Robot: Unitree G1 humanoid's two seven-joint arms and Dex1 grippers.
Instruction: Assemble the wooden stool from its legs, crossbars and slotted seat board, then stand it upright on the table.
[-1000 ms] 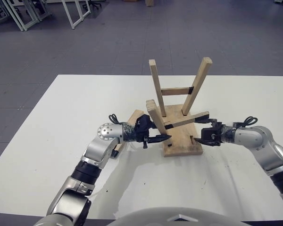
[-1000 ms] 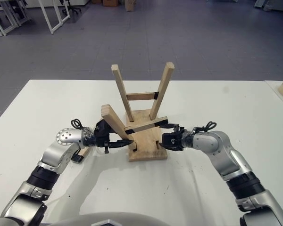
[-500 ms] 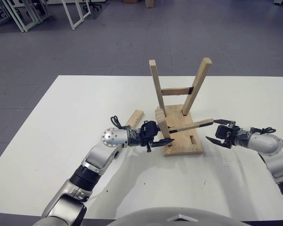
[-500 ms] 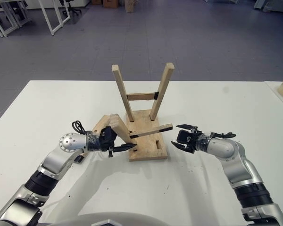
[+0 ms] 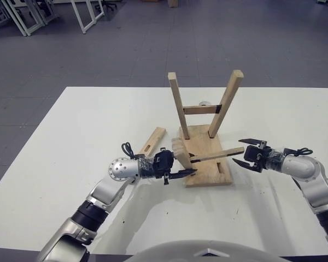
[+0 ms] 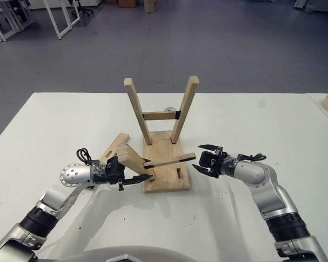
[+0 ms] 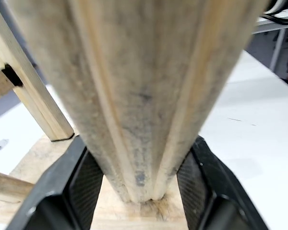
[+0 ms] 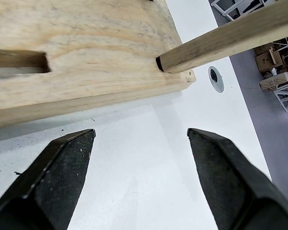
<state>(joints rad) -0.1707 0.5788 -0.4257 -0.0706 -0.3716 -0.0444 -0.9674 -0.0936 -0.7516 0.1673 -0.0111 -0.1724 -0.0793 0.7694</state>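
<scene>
clamping loose leg (image 5: 180, 149), left gripper (image 5: 188, 173) sits at seat board (image 5: 210, 174) edge on counter (image 5: 71, 136); right gripper (image 5: 241, 153) spread just beside free end of crossbar (image 5: 216, 157).

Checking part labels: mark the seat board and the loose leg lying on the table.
Seat board (image 5: 205, 173): left eye view, bare top face near its front edge.
Loose leg (image 5: 152, 141): left eye view, mid-length.

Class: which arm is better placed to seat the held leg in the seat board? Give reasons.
Probably left. The left tool is shut on the leg, right at the seat board edge; the right tool is open, holding nothing, near the crossbar free end.
</scene>
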